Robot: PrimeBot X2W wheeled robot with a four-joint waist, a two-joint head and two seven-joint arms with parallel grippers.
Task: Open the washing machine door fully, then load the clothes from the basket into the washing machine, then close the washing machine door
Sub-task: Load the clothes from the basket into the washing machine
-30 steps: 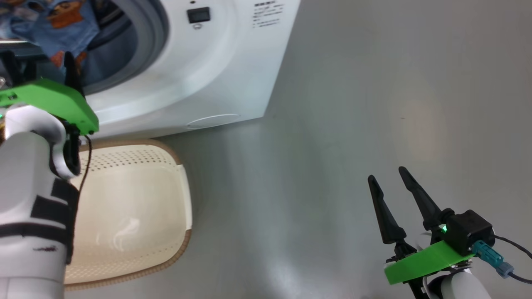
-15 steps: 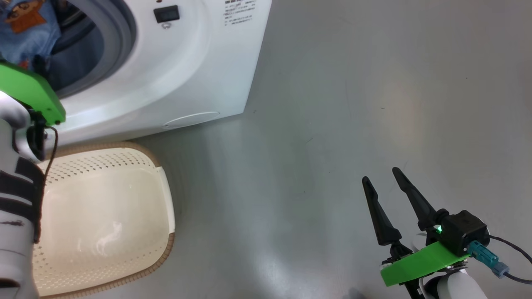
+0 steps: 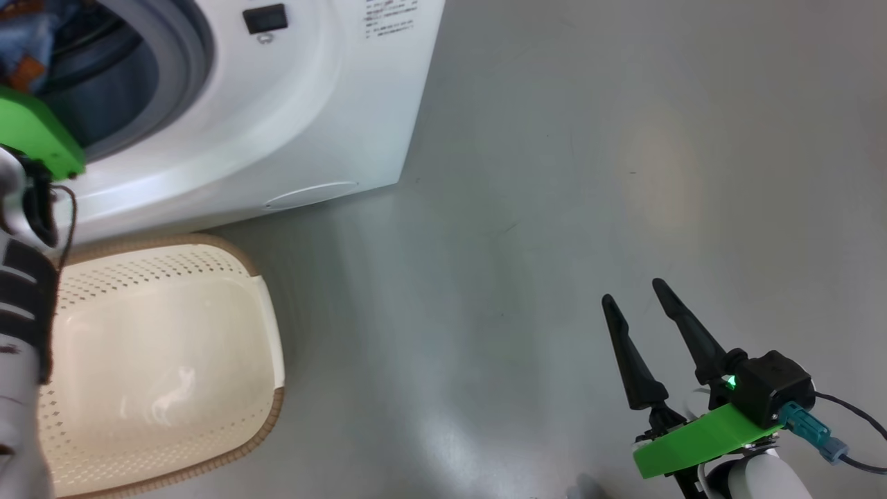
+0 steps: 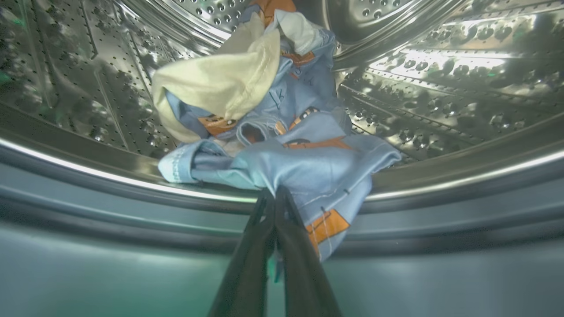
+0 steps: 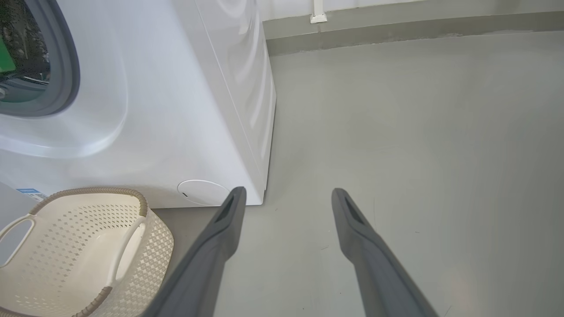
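Left pincer (image 4: 274, 196), fingers pressed together at the clothes (image 4: 282, 149) drooping over the drum lip (image 4: 462, 174) of the washing machine (image 3: 291, 125), seemed to be finishing the loading; next, that hem needed nudging inside.

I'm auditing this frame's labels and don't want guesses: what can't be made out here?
Left wrist view: whether the left hand, fingers together, pinches the clothes; its tips end right at a fold.
Same view: how many pieces there are; they lie bunched.
Head view: the basket's left side, behind the left forearm and cut by the edge.
Head view: the label print on the washing machine, too small.
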